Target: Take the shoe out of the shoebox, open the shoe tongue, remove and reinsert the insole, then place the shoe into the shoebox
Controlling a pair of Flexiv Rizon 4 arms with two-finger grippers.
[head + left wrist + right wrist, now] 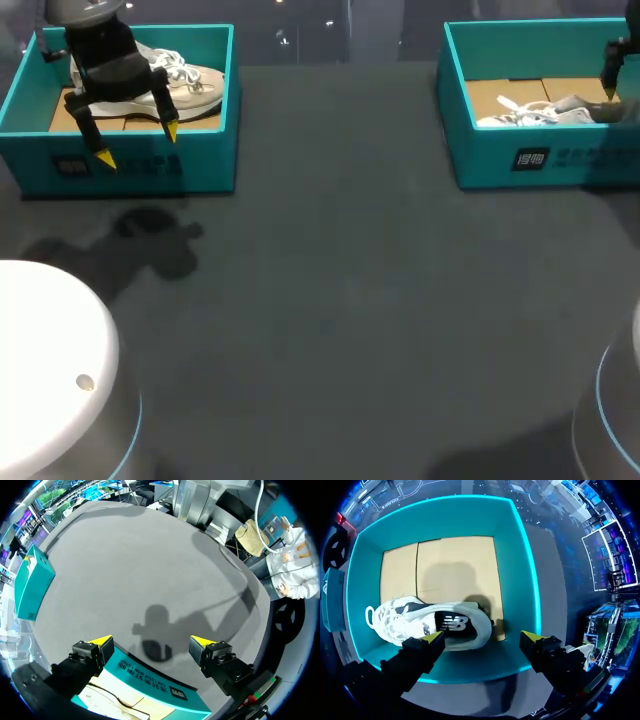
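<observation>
A dark grey table (pixel 350 300) is seen, with two teal boxes set well apart at its far side. In the left box (pixel 200 165) a pale shoe (pixel 195 85) with white laces is laid on the cardboard floor. In the right box (pixel 480 165) a white shoe (pixel 405 625) is laid on the cardboard, close to the wall nearest the right gripper (pixel 482 637). That gripper is held over the right box, fingers spread and nothing gripped. One tip is seen over the white shoe, but contact cannot be judged. The left gripper (pixel 138 145) is held above the left box's front wall, fingers likewise spread wide, nothing between them.
</observation>
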